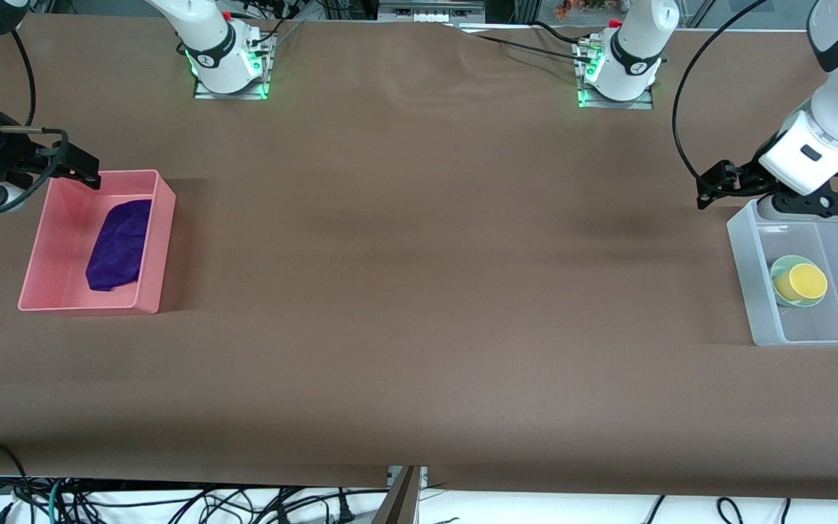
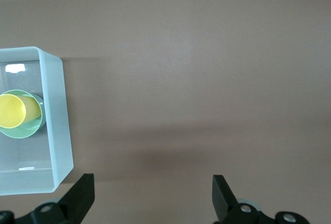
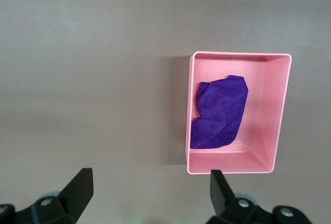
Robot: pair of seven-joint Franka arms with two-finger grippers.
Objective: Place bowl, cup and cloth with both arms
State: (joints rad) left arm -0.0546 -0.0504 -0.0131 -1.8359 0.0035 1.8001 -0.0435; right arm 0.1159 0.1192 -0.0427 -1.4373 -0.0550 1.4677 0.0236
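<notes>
The purple cloth (image 1: 121, 244) lies in a pink bin (image 1: 161, 240) toward the right arm's end of the table. It also shows in the right wrist view (image 3: 220, 113), inside the pink bin (image 3: 279, 110). The mint-green bowl (image 1: 779, 271) sits in a clear bin (image 1: 743, 269) toward the left arm's end, with the yellow cup (image 1: 806, 284) tilted inside it. The left wrist view shows the bowl (image 2: 33, 125), the cup (image 2: 13, 111) and the clear bin (image 2: 57, 120). My right gripper (image 1: 81, 166) (image 3: 149, 188) is open and empty, up by the pink bin's rim. My left gripper (image 1: 713, 191) (image 2: 152, 193) is open and empty, up beside the clear bin.
A brown cover spans the table between the two bins. The arm bases (image 1: 230, 73) (image 1: 615, 80) stand along the edge farthest from the front camera. Loose cables (image 1: 172, 502) hang below the edge nearest to that camera.
</notes>
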